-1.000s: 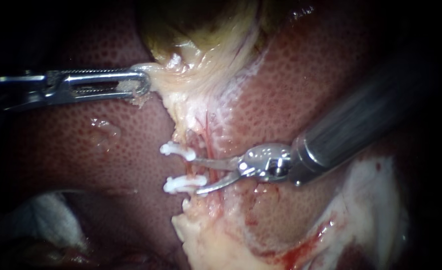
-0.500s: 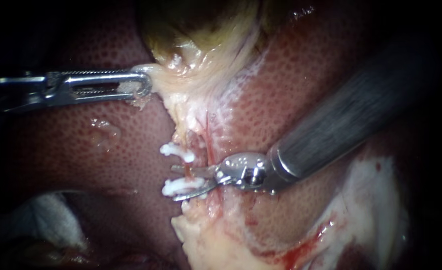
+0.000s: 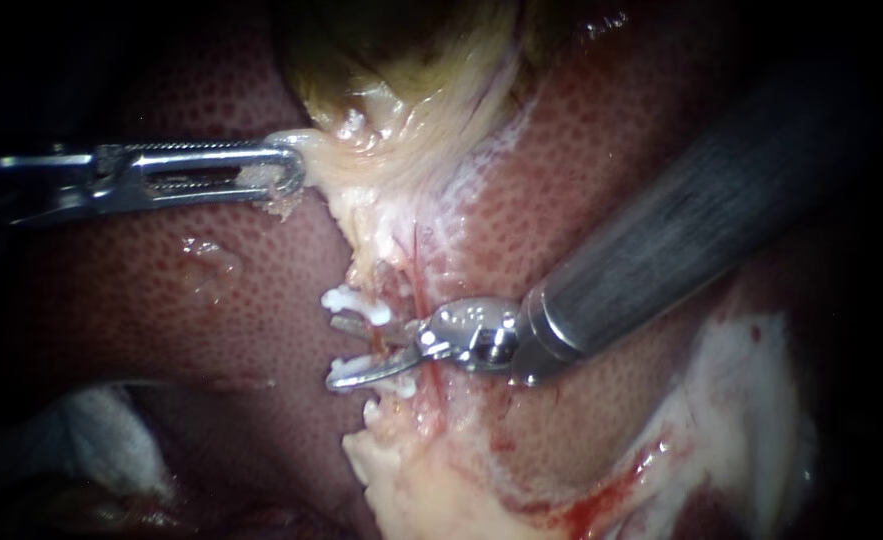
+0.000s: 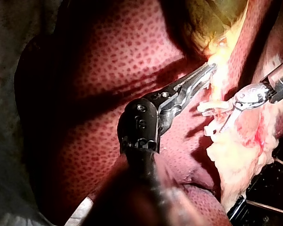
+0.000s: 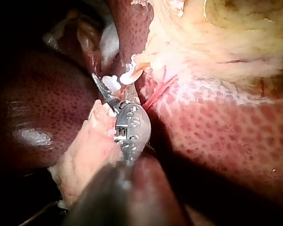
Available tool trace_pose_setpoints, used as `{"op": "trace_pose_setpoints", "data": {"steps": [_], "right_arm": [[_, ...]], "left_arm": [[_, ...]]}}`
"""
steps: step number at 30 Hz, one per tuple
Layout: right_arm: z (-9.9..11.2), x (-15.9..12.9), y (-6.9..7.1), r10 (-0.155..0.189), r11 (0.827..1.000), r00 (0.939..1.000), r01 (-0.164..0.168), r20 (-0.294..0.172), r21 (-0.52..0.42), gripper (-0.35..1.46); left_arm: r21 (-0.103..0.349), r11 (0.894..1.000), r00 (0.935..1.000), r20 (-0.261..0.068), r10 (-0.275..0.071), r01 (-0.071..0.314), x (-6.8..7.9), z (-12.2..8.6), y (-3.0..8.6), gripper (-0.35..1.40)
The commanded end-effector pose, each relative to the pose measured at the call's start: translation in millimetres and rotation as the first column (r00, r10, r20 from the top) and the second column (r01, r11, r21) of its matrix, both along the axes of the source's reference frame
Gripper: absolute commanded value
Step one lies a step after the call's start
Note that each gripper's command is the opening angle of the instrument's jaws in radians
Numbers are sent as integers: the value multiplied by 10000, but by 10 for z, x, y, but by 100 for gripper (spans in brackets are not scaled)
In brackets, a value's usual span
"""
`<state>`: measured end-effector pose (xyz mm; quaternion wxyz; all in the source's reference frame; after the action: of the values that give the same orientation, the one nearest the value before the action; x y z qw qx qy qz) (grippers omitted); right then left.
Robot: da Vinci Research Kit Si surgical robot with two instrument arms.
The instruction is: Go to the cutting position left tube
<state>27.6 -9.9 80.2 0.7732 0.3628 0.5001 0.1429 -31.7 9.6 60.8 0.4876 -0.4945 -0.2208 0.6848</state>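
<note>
The soft, thin tube (image 3: 379, 348), maybe easily torn, was straddled between 2 clips (image 3: 354, 303) by open jaws of the right instrument (image 3: 346, 350), while the gallbladder (image 3: 401, 150) was gripped by the left instrument (image 3: 289, 170).

- Tube (image 3: 376, 347): only a short stretch shows, between the upper clip (image 3: 354, 302) and the lower clip (image 3: 361, 372). Whether either blade touches it cannot be told.
- Lower clip: its middle is covered by the lower blade of the right instrument (image 3: 339, 350), whose blades stand apart.
- Right instrument, shaft: blurred, and lost in the dark at the far right. In its own wrist view it is a dark smear.
- Left instrument (image 3: 289, 168): shaft dim and cut off at the left edge. The gallbladder (image 3: 401, 60) tissue it clamps is mostly hidden by metal.
- Gallbladder: far part shadowed and cut off.
- Pale mass (image 3: 91, 440), near left: too dim to identify.
- Liver (image 3: 161, 280): margins lost in darkness.
</note>
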Motion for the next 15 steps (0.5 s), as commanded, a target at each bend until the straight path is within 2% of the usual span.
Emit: {"op": "trace_pose_setpoints", "data": {"steps": [1, 9, 15], "right_arm": [[0, 1, -1, 30, 10000, 10000, -29, -73, 24, 125], [4, 13, -6, 55, 9996, 10000, -54, -13, 290, 121], [6, 23, -7, 279, 9983, 9996, -274, -88, 513, 119]], "left_arm": [[-3, 10000, 10000, -9, -5, 5, 0, 0, 0, -35], [-6, 10000, 10000, 3, 12, -12, -2, 1, -1, -35], [-7, 10000, 10000, 17, 30, -30, -4, 2, -2, -35]]}}
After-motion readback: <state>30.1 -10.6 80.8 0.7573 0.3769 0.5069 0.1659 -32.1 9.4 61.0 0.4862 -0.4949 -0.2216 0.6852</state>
